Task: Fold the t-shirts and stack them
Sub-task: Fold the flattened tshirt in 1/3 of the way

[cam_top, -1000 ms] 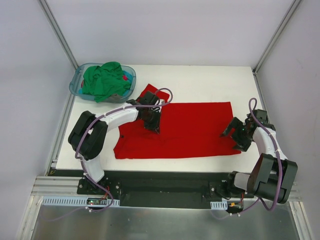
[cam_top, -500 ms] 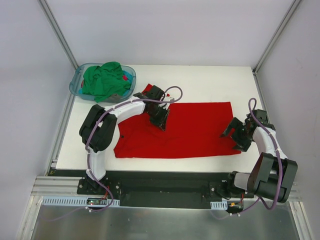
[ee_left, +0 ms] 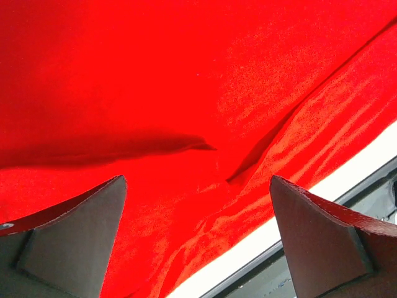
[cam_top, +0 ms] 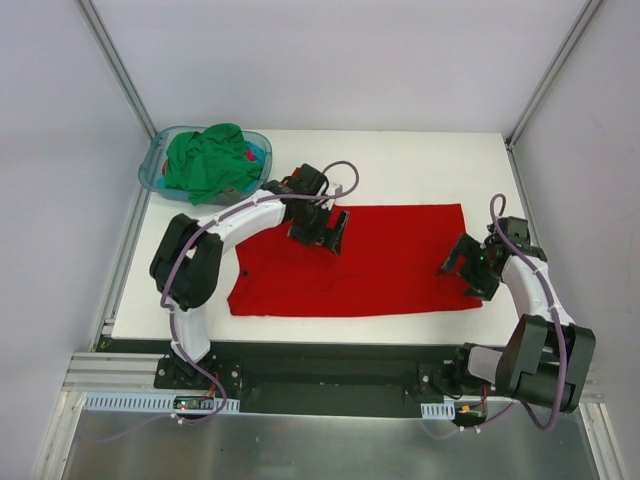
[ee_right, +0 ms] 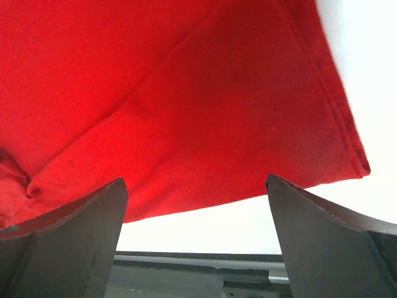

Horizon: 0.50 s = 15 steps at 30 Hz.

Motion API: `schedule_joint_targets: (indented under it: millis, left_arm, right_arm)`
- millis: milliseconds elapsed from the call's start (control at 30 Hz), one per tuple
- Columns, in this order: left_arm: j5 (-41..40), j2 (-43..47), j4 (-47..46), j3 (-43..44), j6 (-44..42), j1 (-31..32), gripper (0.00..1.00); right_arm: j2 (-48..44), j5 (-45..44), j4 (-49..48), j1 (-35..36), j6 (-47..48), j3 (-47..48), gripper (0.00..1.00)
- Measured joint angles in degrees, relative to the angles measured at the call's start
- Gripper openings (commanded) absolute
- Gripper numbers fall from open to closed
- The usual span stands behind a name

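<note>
Evidently hung over the flat red cloth t-shirt (cam_top: 380, 265) with left jaws and right jaws spread, empty. Probably needed level pinches on matching edges, lifted together.

In the top view the left arm (cam_top: 235, 228) and left gripper (cam_top: 328, 228) cover the red t-shirt's (cam_top: 390, 262) far-left corner, so the sleeve there (only a sliver of red peeks out beyond the wrist) cannot be made out. At the shirt's right edge the right gripper (cam_top: 468, 265) hides the near corner; whether it touches the cloth cannot be told. Beyond the shirt's far-left corner, the green garment (cam_top: 205, 160) buries most of what lies in the basket (cam_top: 150, 172). In both wrist views the shirt runs past the upper edge, and the left fingers (ee_left: 74, 230) and right fingers (ee_right: 62, 242) are cut off at the bottom.
</note>
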State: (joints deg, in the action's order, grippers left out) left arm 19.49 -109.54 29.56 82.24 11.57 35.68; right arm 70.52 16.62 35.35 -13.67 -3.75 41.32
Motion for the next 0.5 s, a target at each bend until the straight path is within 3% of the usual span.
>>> schedule_joint_targets:
  millis: [267,500]
  left_arm:
    - [-10.3,13.3,-1.3,-9.6,8.1,0.0,0.99]
    - [-11.5,17.5,-3.8,-22.3,15.7,0.0,0.99]
  right_arm:
    - [-2.5,-1.0,-0.5,7.5,1.5,0.0,0.96]
    - [6.3,-1.5,-2.1,14.0,0.8,1.9,0.96]
